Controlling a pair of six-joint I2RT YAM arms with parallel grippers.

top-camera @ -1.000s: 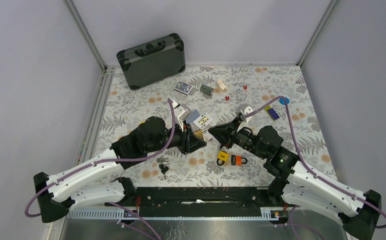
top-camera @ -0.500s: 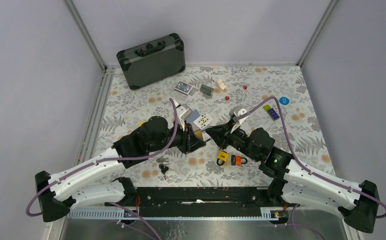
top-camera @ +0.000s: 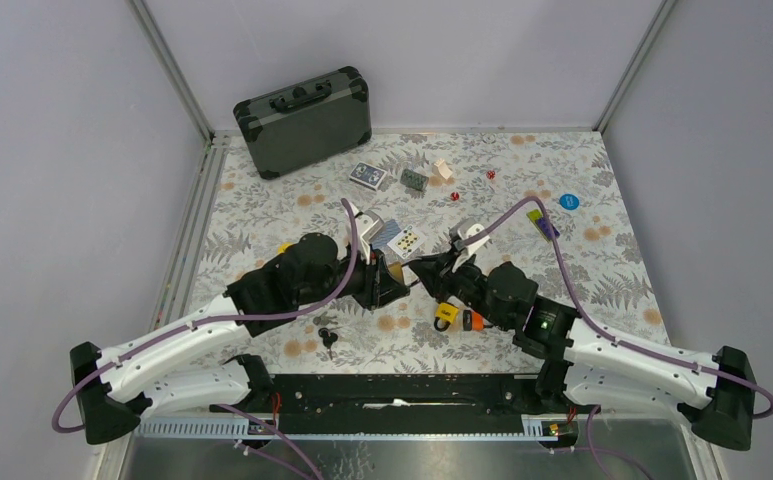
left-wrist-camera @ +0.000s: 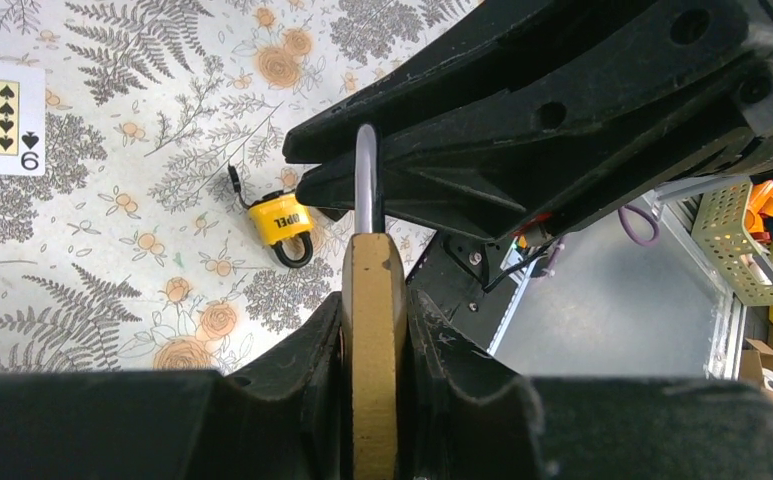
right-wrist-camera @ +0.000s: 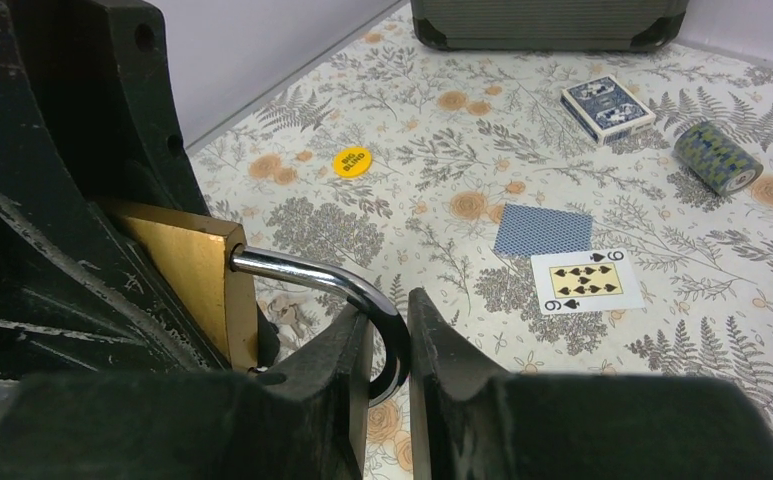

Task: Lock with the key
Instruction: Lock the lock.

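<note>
**Top external view.** The left gripper (top-camera: pixel 394 284) and right gripper (top-camera: pixel 420 267) meet tip to tip above the middle of the table (top-camera: pixel 262 205). What they hold is mostly hidden here. A small dark item, apparently the key (top-camera: pixel 327 337), lies on the table near the left arm, apart from both grippers.

**Left wrist view.** The left fingers are narrow, clamping the body of the brass padlock (left-wrist-camera: pixel 372 340) edge-on. Its shackle (left-wrist-camera: pixel 365 175) points away, pinched between the right fingers. A yellow padlock (left-wrist-camera: pixel 282 222) lies on the table beyond.

**Right wrist view.** The right fingers are nearly closed on the shackle's bend. The brass body sits in the left gripper. A playing card (right-wrist-camera: pixel 587 280) lies face up behind.
</note>
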